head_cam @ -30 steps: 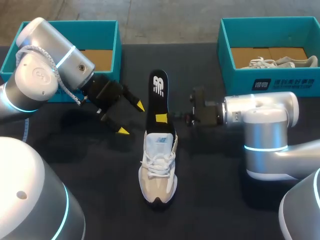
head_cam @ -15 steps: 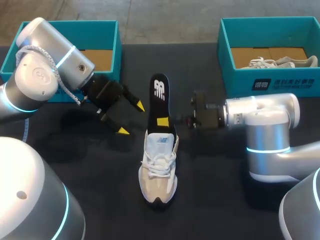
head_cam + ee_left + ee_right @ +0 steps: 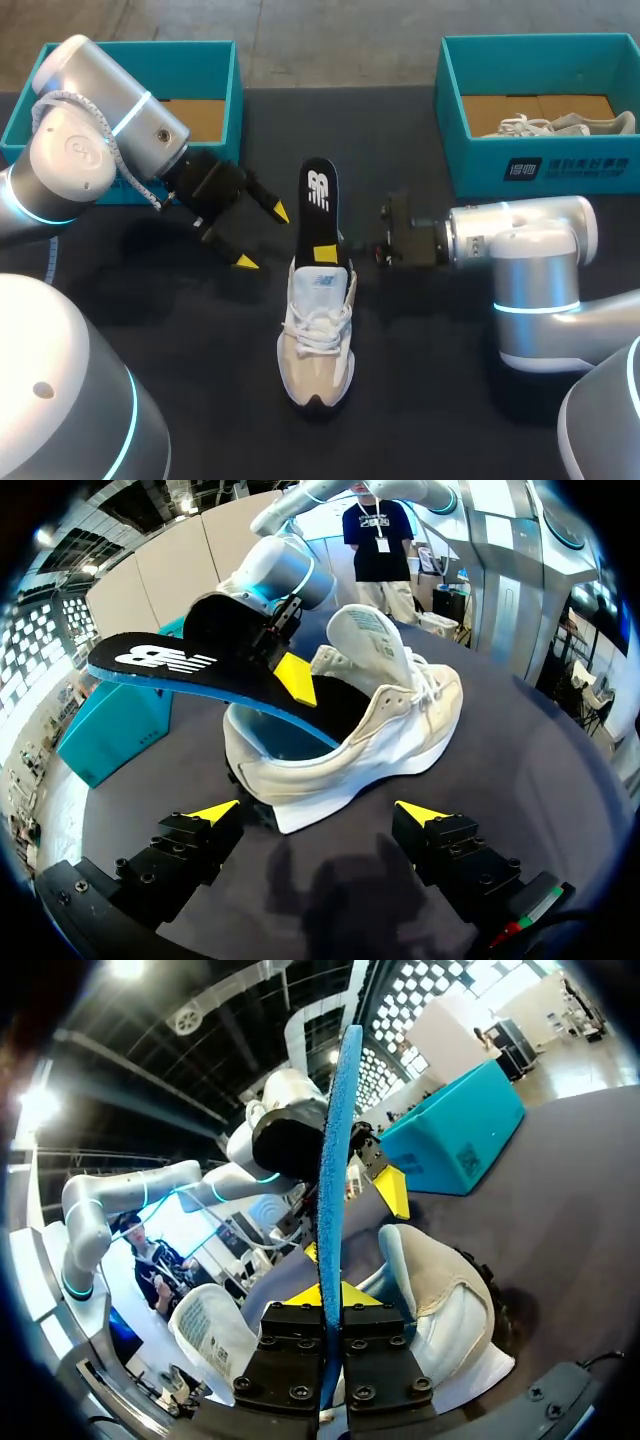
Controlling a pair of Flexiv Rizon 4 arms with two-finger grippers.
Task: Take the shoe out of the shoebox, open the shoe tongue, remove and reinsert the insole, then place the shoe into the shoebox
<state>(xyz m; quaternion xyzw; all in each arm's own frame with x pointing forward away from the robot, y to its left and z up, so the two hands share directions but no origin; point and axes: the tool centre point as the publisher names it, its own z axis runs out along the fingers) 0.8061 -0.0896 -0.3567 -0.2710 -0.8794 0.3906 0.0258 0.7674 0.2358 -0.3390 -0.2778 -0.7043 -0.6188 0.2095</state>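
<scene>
The shoe [image 3: 317, 335] lies in the middle of the frame on the dark surface [image 3: 430, 420], toe toward the bottom edge and heel opening toward the top. The insole [image 3: 319, 195] sticks up and out of that opening, its lower end inside the shoe. The right arm [image 3: 520, 235] comes in from the right, and its jaws are closed on the insole's edge; the right wrist view shows the insole edge-on between the fingers. The left arm [image 3: 100, 140] holds its jaws open just left of the heel, touching nothing. The left wrist view shows the shoe ahead of them and the tongue [image 3: 365, 645] lifted clear of the opening.

The step in hand looks like working the insole through the collar. To do it well, the right jaws should keep the insole in line with the shoe's length, so its forward end slides flat along the sole rather than buckling. The shoe is unheld and light, so it may skid or tip; the left jaws should probably steady the heel. The empty shoebox [image 3: 235, 90] waits at upper left.
</scene>
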